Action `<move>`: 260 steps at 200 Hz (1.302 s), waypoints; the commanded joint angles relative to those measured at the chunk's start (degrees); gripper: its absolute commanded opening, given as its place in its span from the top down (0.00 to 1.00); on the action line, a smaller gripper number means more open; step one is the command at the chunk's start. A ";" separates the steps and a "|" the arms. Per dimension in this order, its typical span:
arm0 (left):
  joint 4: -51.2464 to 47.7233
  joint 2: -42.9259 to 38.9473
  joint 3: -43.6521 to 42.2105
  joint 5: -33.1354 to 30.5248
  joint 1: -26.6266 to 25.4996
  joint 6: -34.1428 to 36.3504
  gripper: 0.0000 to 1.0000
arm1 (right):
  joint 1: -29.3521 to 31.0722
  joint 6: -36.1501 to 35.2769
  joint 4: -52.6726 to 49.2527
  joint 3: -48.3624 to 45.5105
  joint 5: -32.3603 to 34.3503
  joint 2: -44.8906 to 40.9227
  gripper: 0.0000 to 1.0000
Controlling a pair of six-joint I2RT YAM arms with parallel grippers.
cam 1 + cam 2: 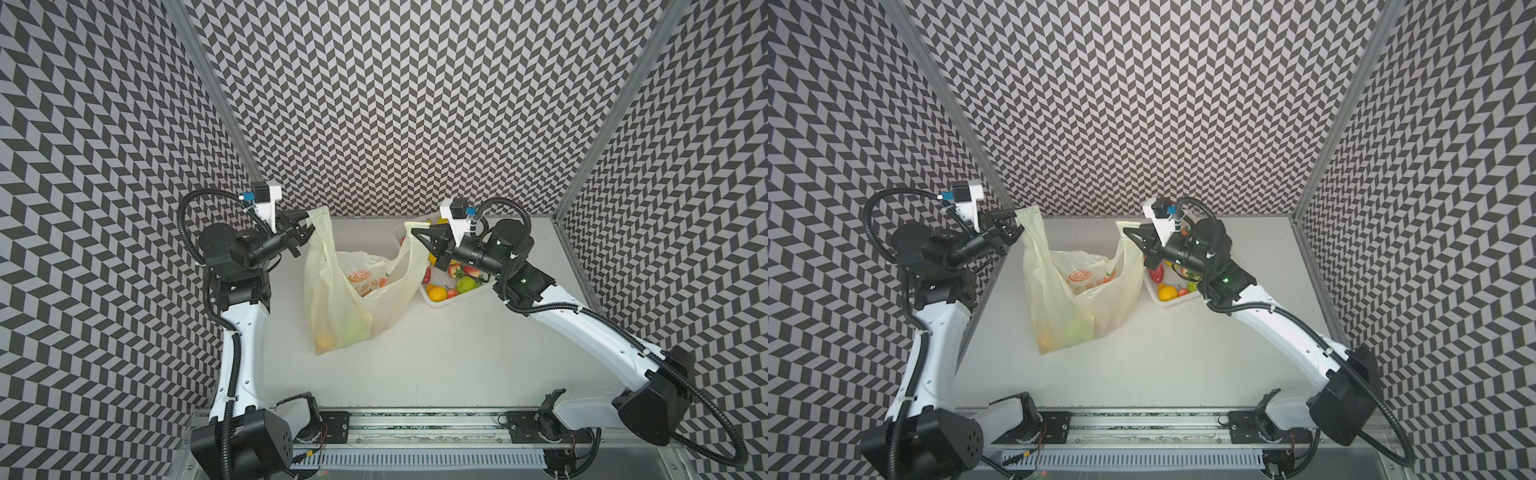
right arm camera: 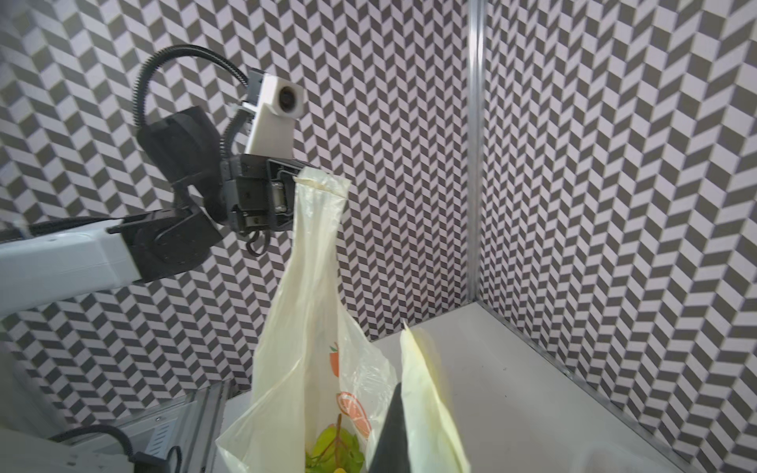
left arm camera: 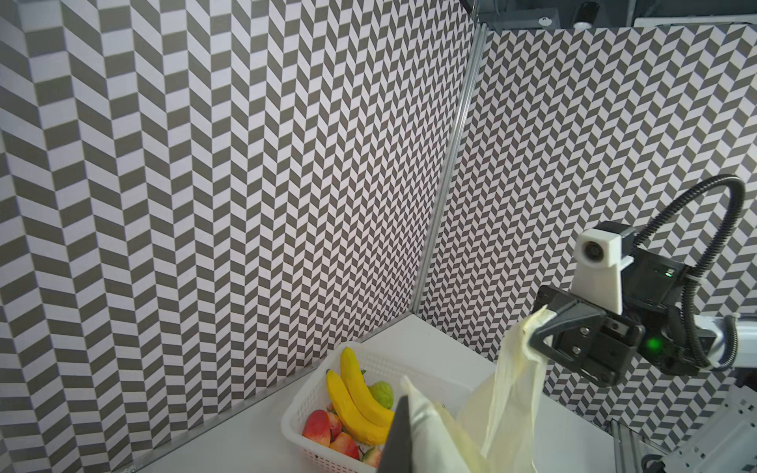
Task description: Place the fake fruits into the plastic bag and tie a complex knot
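On the left, our left gripper (image 1: 308, 224) is clenched on the left handle (image 1: 319, 218) of the plastic bag (image 1: 345, 307) and holds it high above the table (image 1: 457, 357). The bag stands mid-table, its mouth stretched wide between the two arms. Through the thin film we see an orange (image 1: 325, 341) and a green fruit (image 1: 353, 332) at the bottom. To the right, our right gripper (image 1: 414, 232) is pinched shut on the right handle (image 1: 409, 226), at much the same height. Further right, just beside the bag, the white basket (image 1: 440, 304) holds more fruits, among them bananas (image 3: 360, 393), a second orange (image 1: 437, 293) and a green pear (image 1: 465, 284).

We judge several risks from here:

- **Slipping:** the film is thin and slick, so a handle could slide out of either pinch if we pull the arms apart.
- **Tearing or tipping:** too hard a pull could tear a handle. It could also lift the bag so the fruits inside roll out.
- **Loading:** both grippers are busy, so fetching the basket fruits means letting one handle go, and the mouth may then collapse.
- **Knotting too soon:** if we start the knot now, those fruits stay outside.
- **The basket:** our right arm hangs over it and could knock it.
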 commanded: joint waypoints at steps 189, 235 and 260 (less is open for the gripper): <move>7.15 14.75 9.32 -1.16 -18.79 3.19 1.00 | -18.25 -1.00 -10.13 -4.10 -10.28 -13.73 1.00; 9.61 14.95 5.80 1.30 -18.79 2.97 1.00 | -18.34 -7.56 -21.64 0.09 -4.11 -15.47 0.57; 9.44 15.46 5.28 1.96 -18.79 2.19 1.00 | -18.29 -11.95 -29.26 6.71 -0.12 -16.71 0.45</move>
